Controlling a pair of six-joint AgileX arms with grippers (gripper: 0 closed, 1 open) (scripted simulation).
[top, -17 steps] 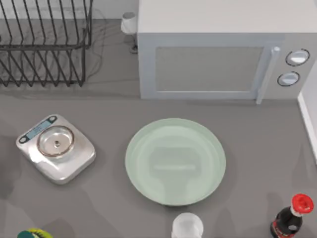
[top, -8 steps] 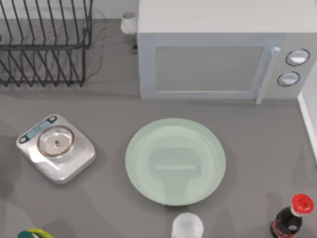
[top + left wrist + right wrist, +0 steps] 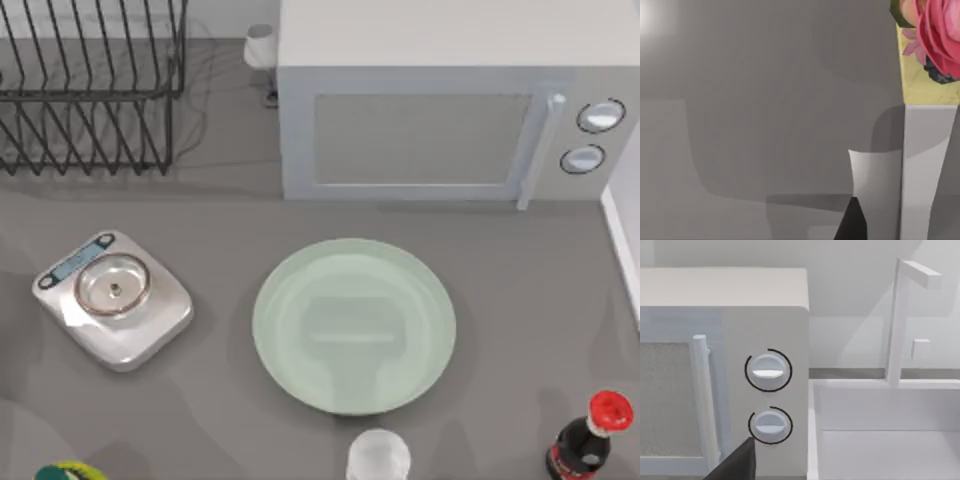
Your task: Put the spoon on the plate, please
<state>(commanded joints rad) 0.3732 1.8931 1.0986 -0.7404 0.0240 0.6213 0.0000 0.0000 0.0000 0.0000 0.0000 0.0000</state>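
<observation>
**Plate bare at table centre**

The microwave point(image 3: 450, 110) stood at the plate's 12 o'clock. The plate point(image 3: 354, 325) lay bare mid-table, with the scale point(image 3: 112, 298) at its 9 and the bottle point(image 3: 590, 440) at its 4. A pale round object point(image 3: 378, 456) at its 6 may have been the spoon; I could not tell. The left gripper point(image 3: 852, 222) hung beside a flower-topped object and the right gripper point(image 3: 735, 465) faced the microwave dials. Whether either was open, or how far it was from the plate, could not be told.
</observation>
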